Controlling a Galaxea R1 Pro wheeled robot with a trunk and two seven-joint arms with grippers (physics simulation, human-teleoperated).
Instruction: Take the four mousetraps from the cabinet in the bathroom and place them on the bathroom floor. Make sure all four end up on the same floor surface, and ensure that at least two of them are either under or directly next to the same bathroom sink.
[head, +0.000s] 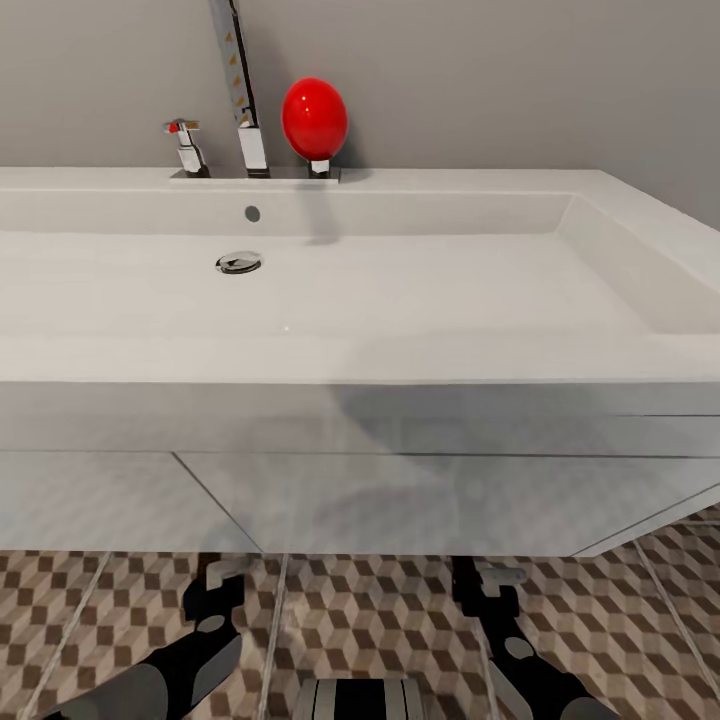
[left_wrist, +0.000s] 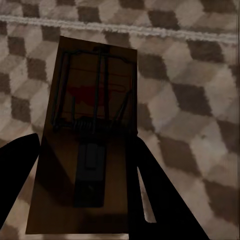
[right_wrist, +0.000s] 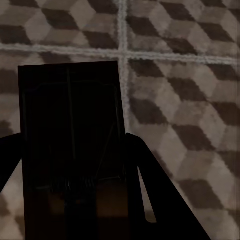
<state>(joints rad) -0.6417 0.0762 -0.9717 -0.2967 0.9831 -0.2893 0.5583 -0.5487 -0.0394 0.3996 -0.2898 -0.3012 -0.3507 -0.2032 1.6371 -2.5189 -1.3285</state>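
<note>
**Two Mousetraps Held Low Before the Sink**

Cube-patterned bathroom floor (head: 380, 620) in brown, beige and white runs beneath the white vanity (head: 400, 490) and forms the background in both wrist views.

Left mousetrap (left_wrist: 90, 145): a tan board with dark wire, a coil spring and a reddish patch. It sits between the two dark fingers of the left gripper (left_wrist: 85, 200), which are closed against its long edges. The tiles show behind it; whether it touches them cannot be told.

Right mousetrap (right_wrist: 72, 145): a board in deep shadow, its wire barely visible. The right gripper (right_wrist: 75, 195) is clamped on it in the same way, over a crossing of pale grout lines.

In the head view both arms reach down in front of the vanity, the left gripper (head: 212, 590) and right gripper (head: 485, 590) just below its lower edge.

Above, the wide white sink (head: 350, 280) carries a chrome drain, a tall faucet (head: 240, 90), a small chrome tap and a red egg-shaped object (head: 314, 118) against a grey wall.
</note>
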